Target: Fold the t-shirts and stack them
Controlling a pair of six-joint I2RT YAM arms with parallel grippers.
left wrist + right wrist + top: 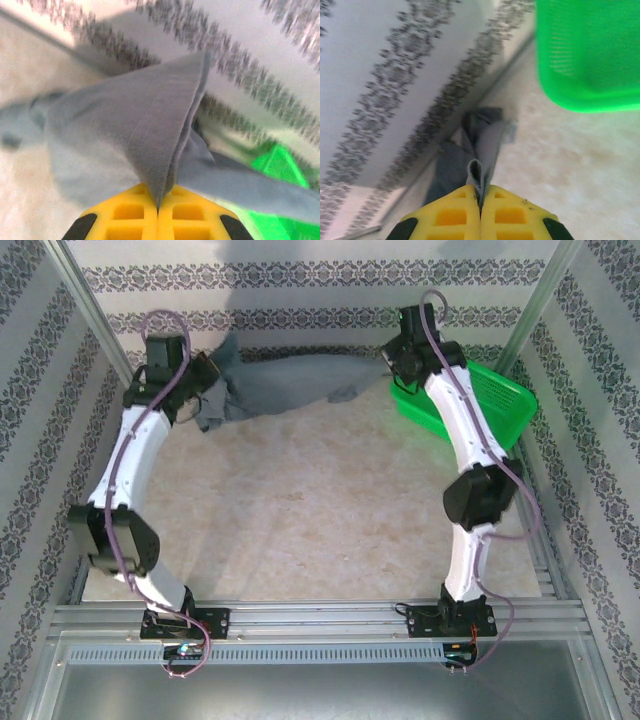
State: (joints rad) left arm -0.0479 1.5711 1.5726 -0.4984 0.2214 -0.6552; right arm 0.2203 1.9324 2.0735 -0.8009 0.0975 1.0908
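Top external view gives you the t-shirt (290,385) drawn out in a long grey band along the far edge of the table (300,510), close under the patterned back wall (300,280). Your left gripper (208,380) is at the far-left end of the band, where the cloth bunches and droops toward the tabletop. Your right gripper (390,362) is at the far-right end, just beside the green basket (495,405) in the far right corner.

On your left wrist camera the two yellow fingers (130,215) are pressed together with a fold of the shirt pinched between them. The cloth rises from that pinch in a creased peak, and more of it trails off to the right toward the basket.

On your right wrist camera the yellow fingers (510,215) are likewise closed tight, with a thin edge of the grey cloth caught in the seam between them. From there the shirt runs away toward the foot of the wall. The basket sits to the right of it, apart from the cloth.
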